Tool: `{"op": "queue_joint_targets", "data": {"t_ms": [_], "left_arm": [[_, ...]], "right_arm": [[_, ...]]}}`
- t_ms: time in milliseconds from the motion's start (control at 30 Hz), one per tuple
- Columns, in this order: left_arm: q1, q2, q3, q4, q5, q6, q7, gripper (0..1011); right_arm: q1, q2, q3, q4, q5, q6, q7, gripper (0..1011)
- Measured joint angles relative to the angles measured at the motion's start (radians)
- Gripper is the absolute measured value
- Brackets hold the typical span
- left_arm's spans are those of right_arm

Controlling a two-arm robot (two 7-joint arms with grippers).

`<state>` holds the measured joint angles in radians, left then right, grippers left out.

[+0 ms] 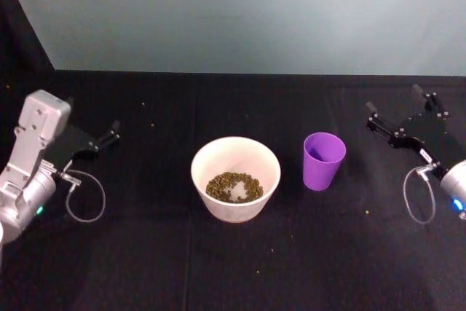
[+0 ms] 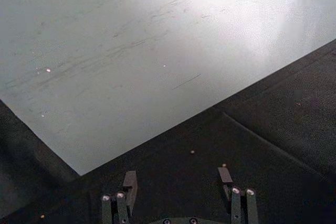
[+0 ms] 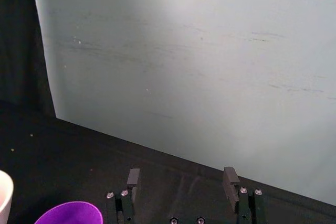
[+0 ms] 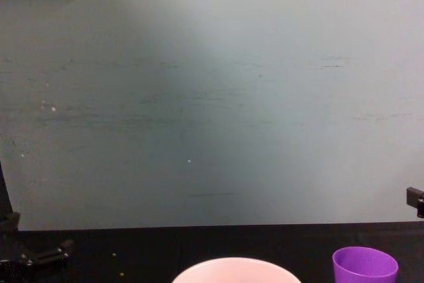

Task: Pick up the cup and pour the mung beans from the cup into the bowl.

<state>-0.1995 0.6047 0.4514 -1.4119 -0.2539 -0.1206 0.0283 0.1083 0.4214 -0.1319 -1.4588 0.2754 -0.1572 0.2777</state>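
Upright, seemingly empty cup (image 1: 323,159) beside bean-filled bowl (image 1: 235,177); both grippers spread, holding nothing.

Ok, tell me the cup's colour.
Bright purple, plain; the cup shows best in the head view.

The purple cup (image 1: 323,160) stands upright, just beside the pale bowl (image 1: 235,178), which holds the mung beans (image 1: 234,186).

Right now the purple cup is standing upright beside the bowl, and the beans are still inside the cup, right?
Not quite. The cup does stand upright beside the bowl, on its right, but the mung beans lie in the bowl, not in the cup. The head view shows them heaped on the bowl's bottom, while the cup's inside looks bare.
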Motion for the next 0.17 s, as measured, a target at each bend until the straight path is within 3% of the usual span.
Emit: {"op": "queue_joint_targets", "data": {"t_ms": [167], "left_arm": [[0.0, 0.0, 0.0, 0.0, 0.0, 0.0, 0.0, 1000]], "right_arm": [[0.0, 0.0, 0.0, 0.0, 0.0, 0.0, 0.0, 1002]]}}
